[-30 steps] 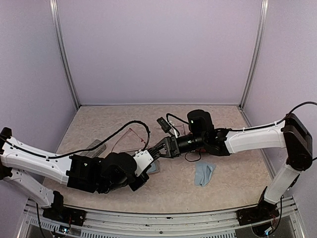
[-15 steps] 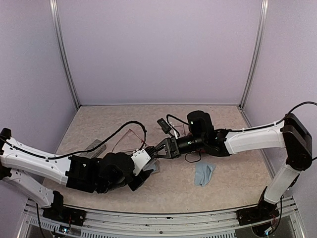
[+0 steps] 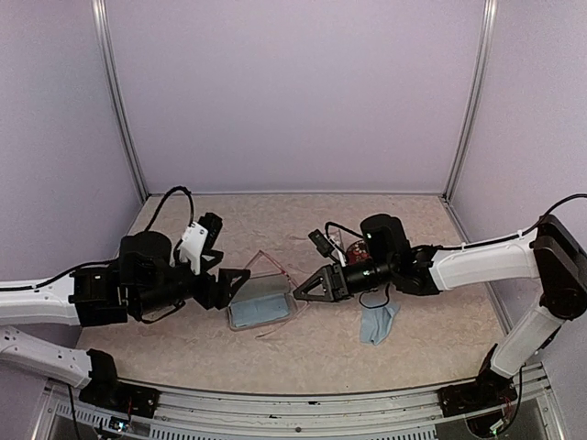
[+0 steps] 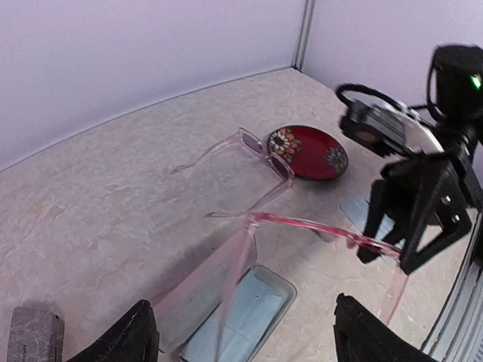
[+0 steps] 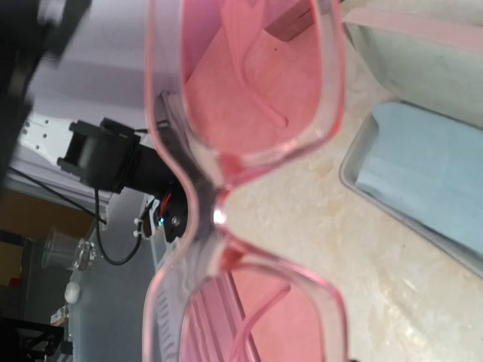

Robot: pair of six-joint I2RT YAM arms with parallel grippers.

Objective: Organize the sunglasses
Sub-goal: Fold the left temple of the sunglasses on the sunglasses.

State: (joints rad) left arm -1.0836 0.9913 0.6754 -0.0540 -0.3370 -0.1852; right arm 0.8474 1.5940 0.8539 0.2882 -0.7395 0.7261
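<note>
The red-pink sunglasses [image 3: 275, 268] hang unfolded above the table, and my right gripper [image 3: 303, 291] is shut on one end of their front. In the right wrist view their pink lenses [image 5: 249, 98] fill the middle of the frame, and a dark finger shows at the upper left. My left gripper [image 3: 237, 286] is open and empty, a little to the left of them. The left wrist view shows the red-pink pair [image 4: 302, 223] held by the right gripper [image 4: 396, 241] over an open case [image 4: 249, 313] with a light-blue cloth inside. The pale clear pair [image 4: 260, 151] lies on the table beyond.
A red flowered dish [image 4: 308, 151] sits beside the pale pair. A grey case [image 4: 34, 335] lies near the left arm. A loose blue cloth [image 3: 378, 321] lies under the right forearm. The open case [image 3: 261, 310] sits between the two grippers.
My left gripper has opened, let go and pulled back to the left and up. The right gripper still holds the red-pink sunglasses, now clear of the left arm.
</note>
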